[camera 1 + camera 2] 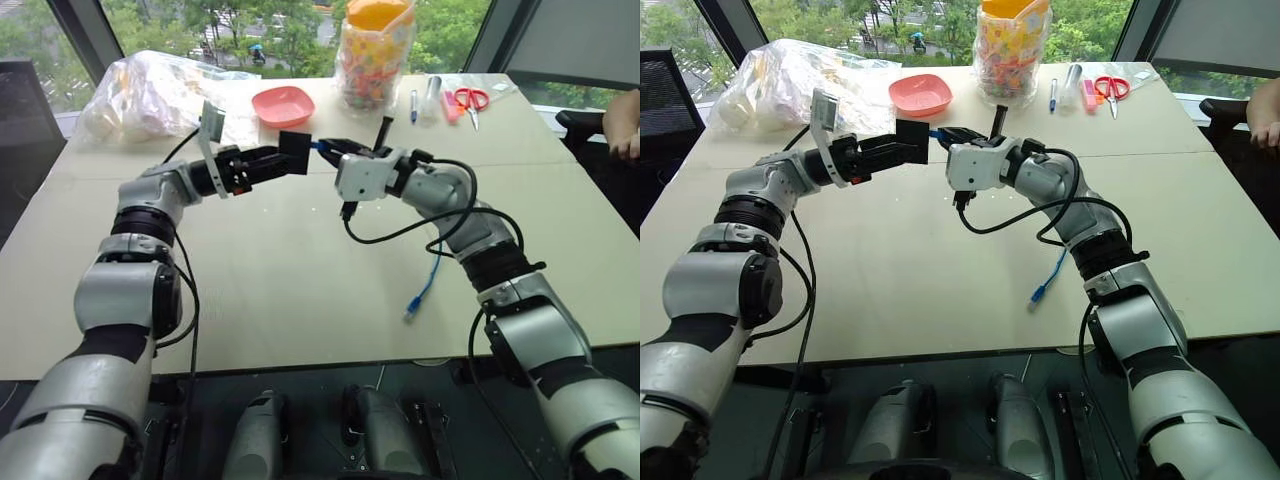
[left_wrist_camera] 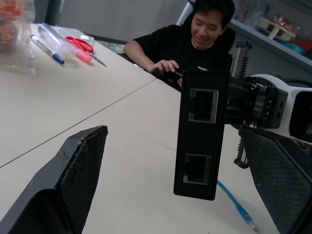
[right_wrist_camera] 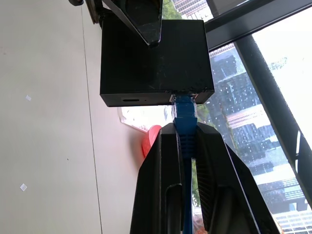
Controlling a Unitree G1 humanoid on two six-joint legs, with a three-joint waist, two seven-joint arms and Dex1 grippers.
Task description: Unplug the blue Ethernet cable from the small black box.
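Both arms are raised over the table and meet in its middle. The small black box (image 1: 295,153) hangs in the air between the fingers (image 2: 78,165) of my open left gripper (image 1: 285,158), with a gap on each side. Its narrow face shows two empty ports. The blue Ethernet cable (image 3: 184,109) is plugged into the box's opposite edge. My right gripper (image 3: 184,130) is shut on the cable just behind the plug. The rest of the cable (image 1: 425,285) trails down to the table, ending in a loose plug.
A pink bowl (image 1: 283,104), a plastic bag (image 1: 150,95) and a jar of colourful items (image 1: 375,50) stand at the table's far side. Pens (image 1: 413,105) and red scissors (image 1: 470,98) lie far right. A person (image 2: 195,48) sits at the right edge.
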